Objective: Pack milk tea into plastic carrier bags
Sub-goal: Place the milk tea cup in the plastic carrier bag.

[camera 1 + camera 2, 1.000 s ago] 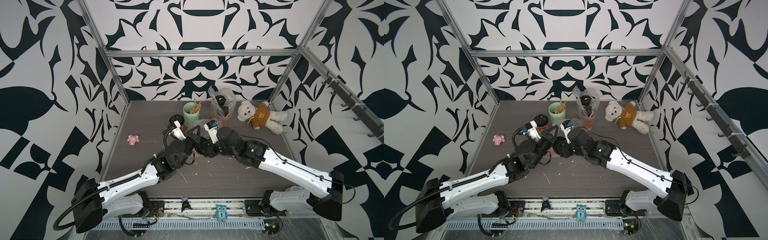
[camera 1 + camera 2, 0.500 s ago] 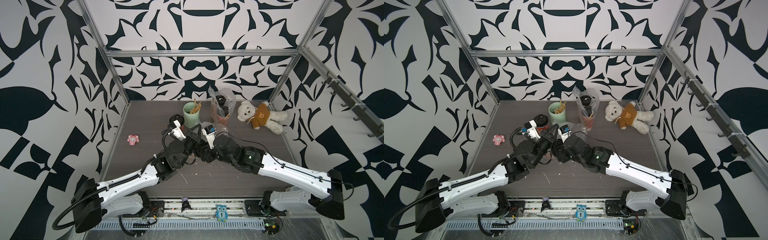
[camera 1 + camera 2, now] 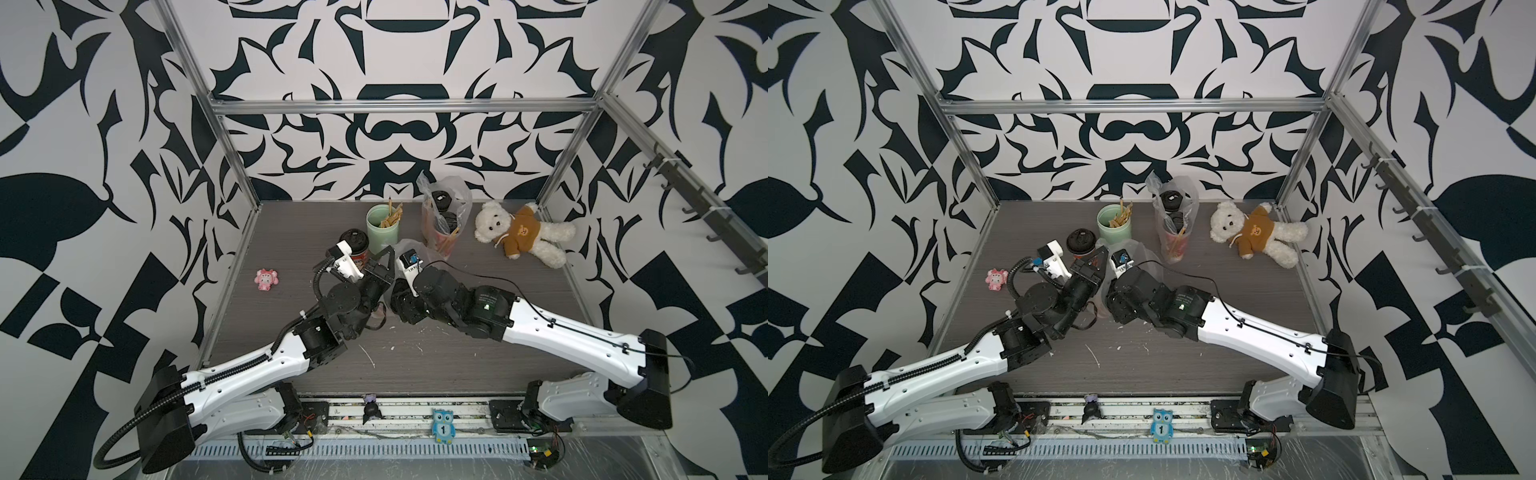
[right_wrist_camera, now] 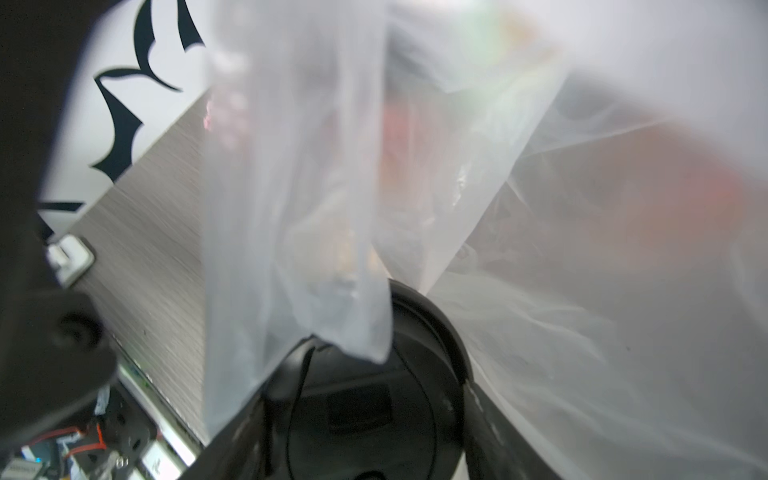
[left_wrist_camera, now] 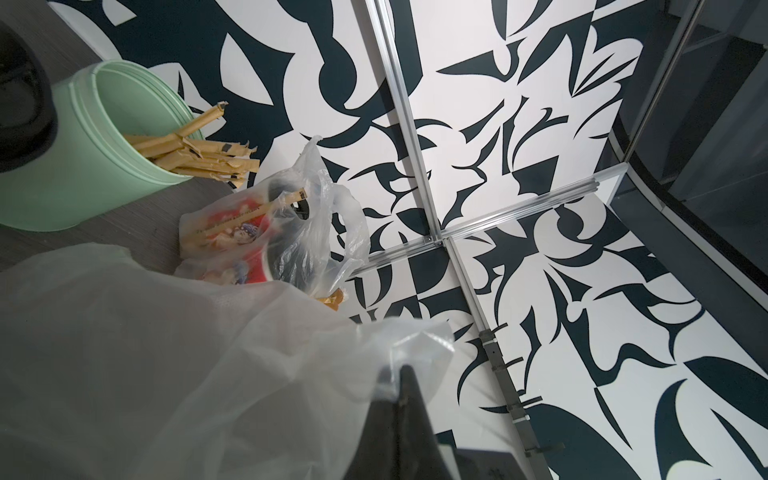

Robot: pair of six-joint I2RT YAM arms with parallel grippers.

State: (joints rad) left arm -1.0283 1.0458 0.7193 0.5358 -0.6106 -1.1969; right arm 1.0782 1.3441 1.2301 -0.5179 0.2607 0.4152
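Advance of the right gripper (image 3: pixel 400 306), clamped round a milk tea (image 4: pixel 361 407), toward the plastic carrier bag (image 5: pixel 187 353), whose rim the left gripper (image 5: pixel 401 382) pinches, suggests bagging is close.

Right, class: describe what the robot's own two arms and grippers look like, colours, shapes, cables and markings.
Both have white shells and black joints. The left arm carries a ribbed black hose; the right arm a thin clipped black cable and a green mark on its black elbow. The left gripper and right gripper are black, each with a white camera block.
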